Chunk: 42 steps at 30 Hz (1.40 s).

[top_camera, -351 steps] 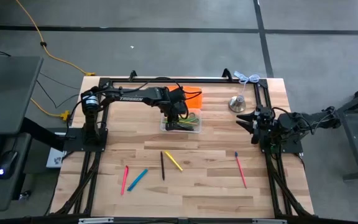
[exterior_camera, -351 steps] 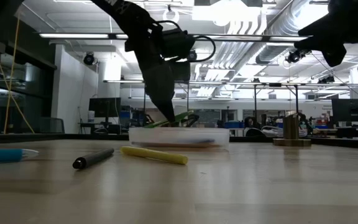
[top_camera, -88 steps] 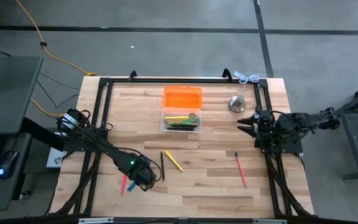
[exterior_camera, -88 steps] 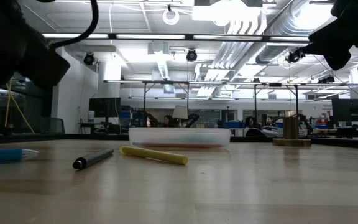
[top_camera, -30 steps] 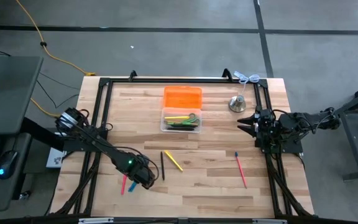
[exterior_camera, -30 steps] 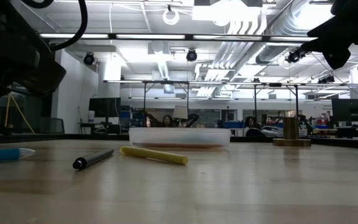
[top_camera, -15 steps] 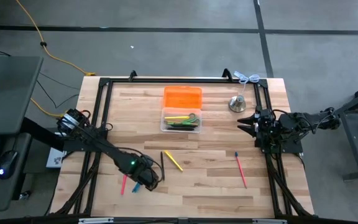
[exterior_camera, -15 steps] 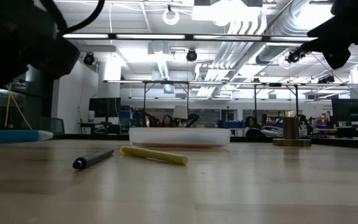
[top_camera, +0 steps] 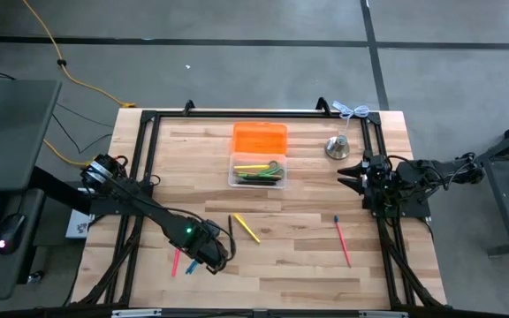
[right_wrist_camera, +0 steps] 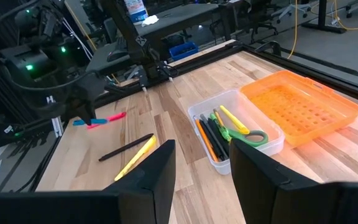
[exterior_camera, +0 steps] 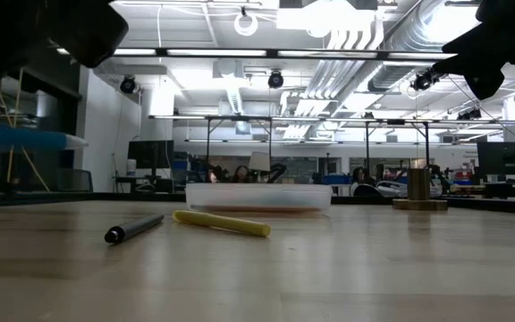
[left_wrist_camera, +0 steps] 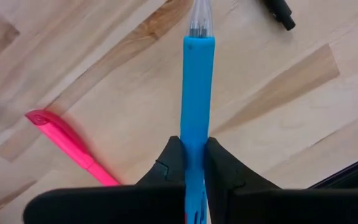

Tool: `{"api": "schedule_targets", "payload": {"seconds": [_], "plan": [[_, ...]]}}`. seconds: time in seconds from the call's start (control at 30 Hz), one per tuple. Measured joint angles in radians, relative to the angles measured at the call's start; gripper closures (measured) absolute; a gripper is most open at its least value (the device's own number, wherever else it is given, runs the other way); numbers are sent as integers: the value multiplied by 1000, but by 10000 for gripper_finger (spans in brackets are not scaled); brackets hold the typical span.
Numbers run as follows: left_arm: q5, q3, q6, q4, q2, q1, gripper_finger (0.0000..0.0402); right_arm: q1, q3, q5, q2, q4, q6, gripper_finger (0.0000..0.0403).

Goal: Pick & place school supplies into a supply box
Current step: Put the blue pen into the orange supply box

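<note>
A blue pen with a clear tip hangs level above the table's near left, with my left gripper shut on it; the low view shows the blue pen well off the wood. A pink pen lies just left of it on the table. A black pen, a yellow marker and a red pen also lie flat. The clear supply box holds several pens and green scissors. My right gripper waits open at the right edge. My left gripper pinches the blue pen's barrel between its two fingers. The fingers point down from above and lie across the pen. The pen is lifted clear of the table and stays level; the gripper's body hides its rear part.
An orange rectangular piece lies just behind the box, and a silver bell stands at the back right. Bare wood lies between the loose pens and the box. A black frame runs along the table's edges.
My left gripper has risen straight up with the blue pen. The pen lay on the table a second ago and now hangs level, clear of the wood. The pink pen has stayed where it was.
</note>
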Motion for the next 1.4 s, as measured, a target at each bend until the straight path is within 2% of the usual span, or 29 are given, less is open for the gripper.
{"api": "schedule_targets", "payload": {"seconds": [0.4, 0.93, 1.4], "plan": [[-23, 13, 14, -8, -1, 0, 353, 0, 0, 0, 0, 0, 0, 274], [-88, 14, 162, 178, -2, 0, 355, 0, 0, 0, 0, 0, 19, 274], [-265, 14, 280, 235, -2, 0, 353, 0, 0, -4, 0, 0, 27, 274]]}}
